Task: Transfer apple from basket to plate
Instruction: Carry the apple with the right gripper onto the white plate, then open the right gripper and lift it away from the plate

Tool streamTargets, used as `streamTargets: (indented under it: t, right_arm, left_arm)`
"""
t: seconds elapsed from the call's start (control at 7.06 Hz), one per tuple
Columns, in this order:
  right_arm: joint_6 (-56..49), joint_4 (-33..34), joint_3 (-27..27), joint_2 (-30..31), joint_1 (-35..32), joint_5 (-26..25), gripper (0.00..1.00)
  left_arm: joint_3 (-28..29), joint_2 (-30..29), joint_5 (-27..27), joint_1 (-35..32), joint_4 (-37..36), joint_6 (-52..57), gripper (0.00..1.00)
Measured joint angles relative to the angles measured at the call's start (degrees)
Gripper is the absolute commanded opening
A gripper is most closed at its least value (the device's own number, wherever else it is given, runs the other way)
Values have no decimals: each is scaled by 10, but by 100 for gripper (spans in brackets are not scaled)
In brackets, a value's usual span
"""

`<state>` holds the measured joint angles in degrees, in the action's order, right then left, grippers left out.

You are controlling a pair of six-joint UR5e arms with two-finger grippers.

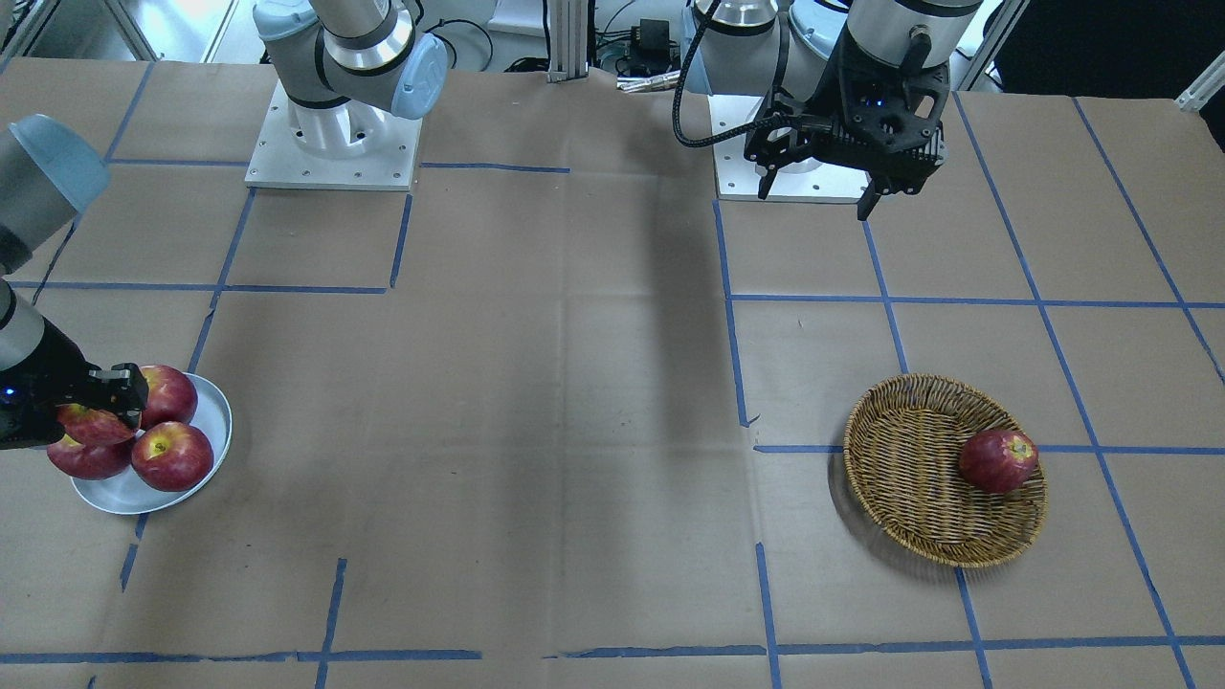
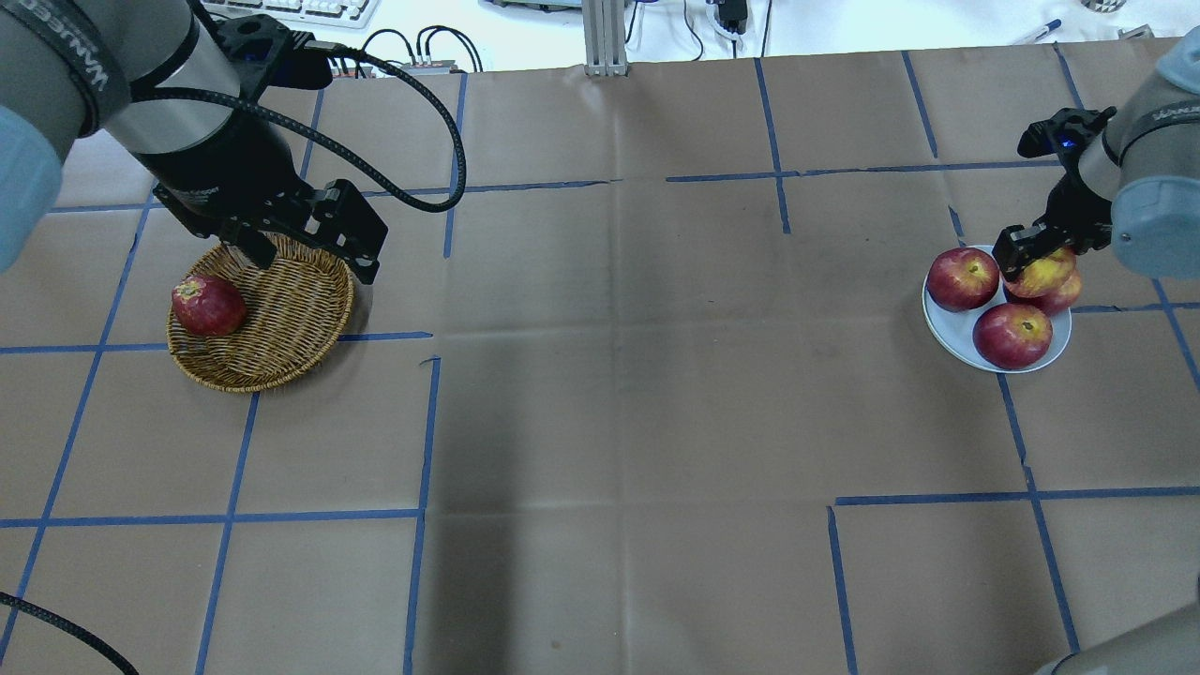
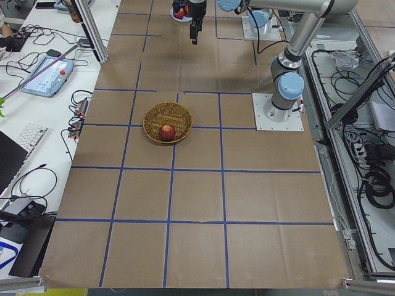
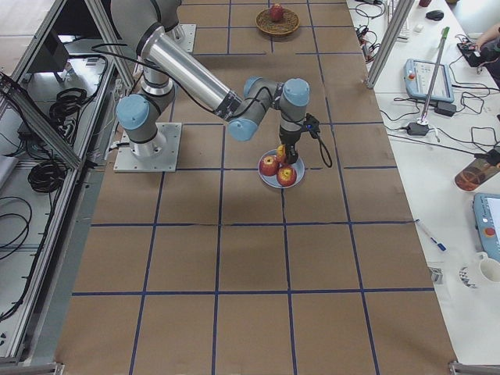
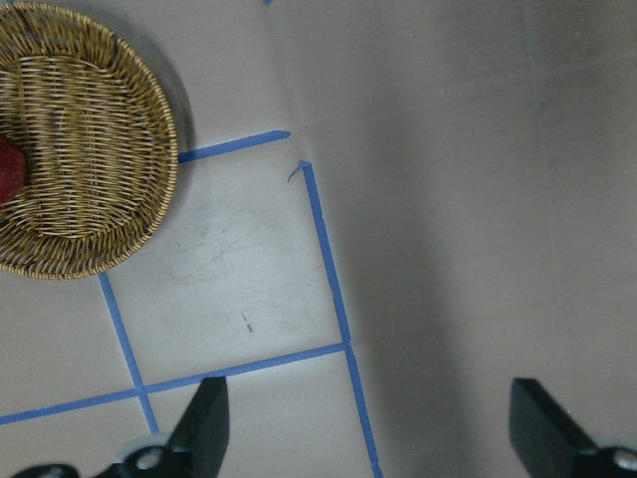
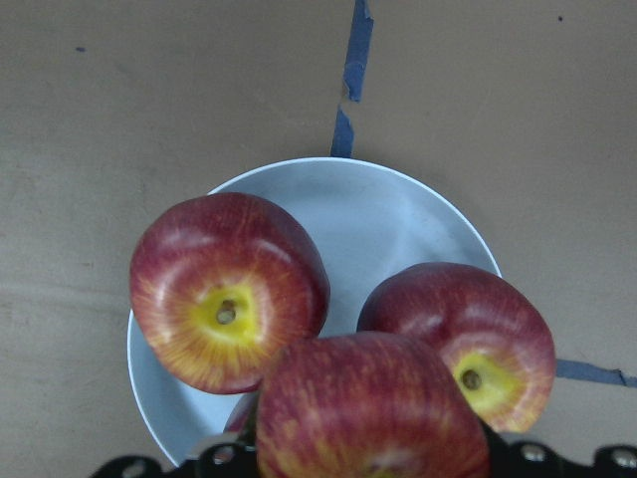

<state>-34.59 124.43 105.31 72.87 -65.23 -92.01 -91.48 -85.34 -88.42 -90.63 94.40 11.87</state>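
Right claw (image 2: 1031, 258): clenched on the apple (image 2: 1048, 274), directly above the plate (image 2: 947, 328).
Left claw (image 2: 311, 258): released, fingers spread wide.
Basket (image 2: 291, 309): below left claw, on the tabletop (image 2: 609, 375).

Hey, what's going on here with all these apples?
The robot's right arm grips a pinkish-red, yellow-streaked apple in its jaws over a small round pale plate that holds three darker red apples. Whether it rests on them yet, I cannot tell. The left arm hangs with open, empty jaws near a round brown wicker basket, where one dark red apple lies.
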Motion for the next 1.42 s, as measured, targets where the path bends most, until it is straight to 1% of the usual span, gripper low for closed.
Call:
streamTargets:
  t: [0.14,0.28,0.43,0.85,1.13,1.28,1.42]
  right_arm:
    - [1,0,1,-3,1,0,58]
    - [2,0,1,-4,1,1,72]
    - [3,-1,1,-5,1,2,100]
    - [5,-4,-5,5,0,0,100]
    - [7,-12,-15,33,-4,-1,100]
    - [8,-30,-27,51,-8,0,100]
    - [18,-61,-45,68,-19,0,100]
  left_arm:
    - [0,0,0,0,0,0,98]
    - [0,-1,0,0,0,0,99]
    - [1,-1,0,0,0,0,98]
    - [1,-1,0,0,0,0,98]
    - [1,-1,0,0,1,0,98]
    - [0,-1,0,0,1,0,99]
    - [0,-1,0,0,0,0,99]
